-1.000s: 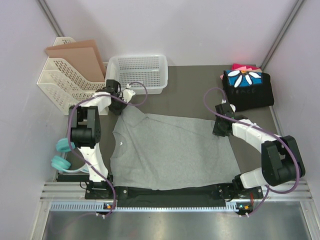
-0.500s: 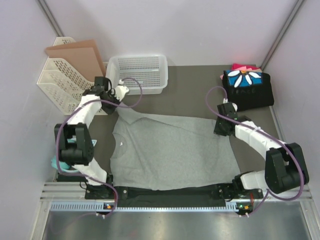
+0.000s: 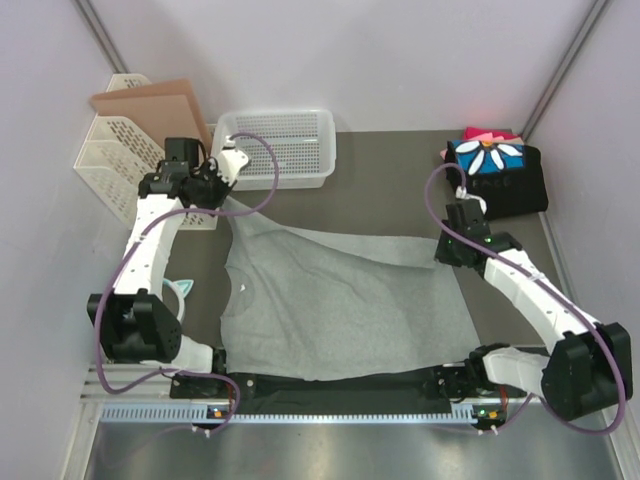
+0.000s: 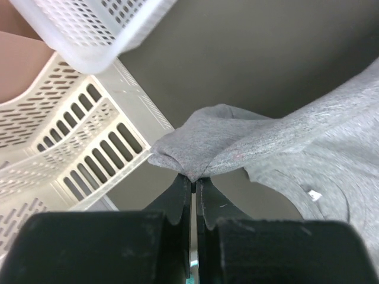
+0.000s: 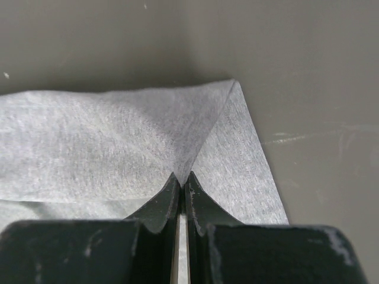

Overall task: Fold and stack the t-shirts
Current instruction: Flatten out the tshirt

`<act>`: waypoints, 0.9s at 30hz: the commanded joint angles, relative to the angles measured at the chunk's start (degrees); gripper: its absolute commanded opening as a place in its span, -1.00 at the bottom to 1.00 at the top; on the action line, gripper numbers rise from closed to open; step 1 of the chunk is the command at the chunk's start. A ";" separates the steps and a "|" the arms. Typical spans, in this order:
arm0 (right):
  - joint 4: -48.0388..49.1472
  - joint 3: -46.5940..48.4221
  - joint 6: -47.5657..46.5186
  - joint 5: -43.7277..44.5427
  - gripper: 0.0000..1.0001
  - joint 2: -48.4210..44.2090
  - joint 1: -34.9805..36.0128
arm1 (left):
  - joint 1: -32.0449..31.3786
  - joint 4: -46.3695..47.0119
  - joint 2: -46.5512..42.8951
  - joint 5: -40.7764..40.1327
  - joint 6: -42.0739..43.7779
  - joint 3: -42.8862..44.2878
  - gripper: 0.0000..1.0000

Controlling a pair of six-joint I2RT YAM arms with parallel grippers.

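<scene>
At both pincers, left gripper and right gripper, wrist views show one grey t-shirt clamped; only overhead shows one folded stack beyond the right.

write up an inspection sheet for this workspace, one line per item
surface: dark grey tabletop, lightly scuffed
job's things: grey t-shirt spread out, far corners pinched up; black daisy-print shirt folded on top of pink and red shirts, far right
clutter: white mesh basket; cream file rack holding brown folders; teal item by the left arm
fingers: left fingers shut on the t-shirt's far left corner; right fingers shut on its far right corner
cables: purple cables loop along both arms
surroundings: pale walls on three sides; metal rail at the near edge
</scene>
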 commanded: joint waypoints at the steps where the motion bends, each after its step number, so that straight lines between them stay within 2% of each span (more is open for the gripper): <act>1: -3.15 5.85 -0.81 2.35 -1.00 -3.85 -0.19 | 0.27 -3.11 -2.53 1.99 -1.14 0.47 -1.00; 4: -4.91 9.36 -0.72 3.84 -1.00 -5.78 -0.27 | 0.18 -3.99 -3.50 0.24 -2.36 1.43 -1.00; 7: -7.63 13.66 -0.46 4.90 -1.00 -7.44 -0.27 | 0.18 -7.33 -3.85 -1.26 -3.25 5.90 -1.00; 10: -9.48 17.70 -0.28 3.94 -1.00 -10.60 -0.19 | 0.27 -11.28 -5.69 -1.53 -4.13 12.84 -1.00; 14: -11.23 24.48 -1.86 1.65 -1.00 -15.36 -0.19 | 0.18 -16.73 -7.63 -1.70 -5.62 28.71 -1.00; 17: -12.91 31.25 -3.35 0.86 -1.00 -20.10 -0.19 | 0.27 -18.06 -11.40 -1.70 -7.90 34.81 -1.00; 27: -20.11 46.27 -6.87 -4.59 -1.00 -35.65 -0.27 | 0.18 -26.49 -28.96 -2.05 -6.59 41.42 -1.00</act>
